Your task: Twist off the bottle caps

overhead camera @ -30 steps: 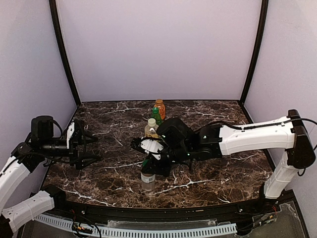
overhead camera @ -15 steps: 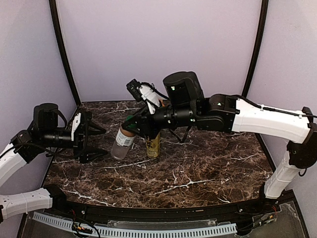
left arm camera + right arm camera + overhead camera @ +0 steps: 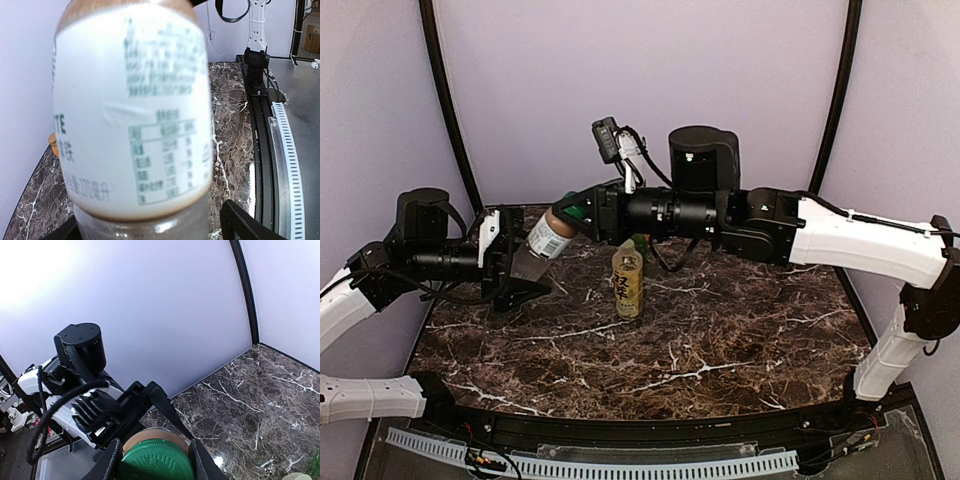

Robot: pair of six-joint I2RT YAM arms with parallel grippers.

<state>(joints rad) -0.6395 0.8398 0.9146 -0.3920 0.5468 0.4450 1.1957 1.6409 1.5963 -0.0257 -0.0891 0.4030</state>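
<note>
I see my right gripper [image 3: 572, 212] clamped on the green cap [image 3: 156, 460] of the clear bottle [image 3: 547, 236], held tilted in the air left of the yellow bottle [image 3: 627, 285]; my left gripper [image 3: 523, 265] has its jaws apart around the clear bottle's base

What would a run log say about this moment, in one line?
right gripper: shut on green cap of clear plastic bottle with white label, lifted, tilted | left gripper: open around its base
</note>
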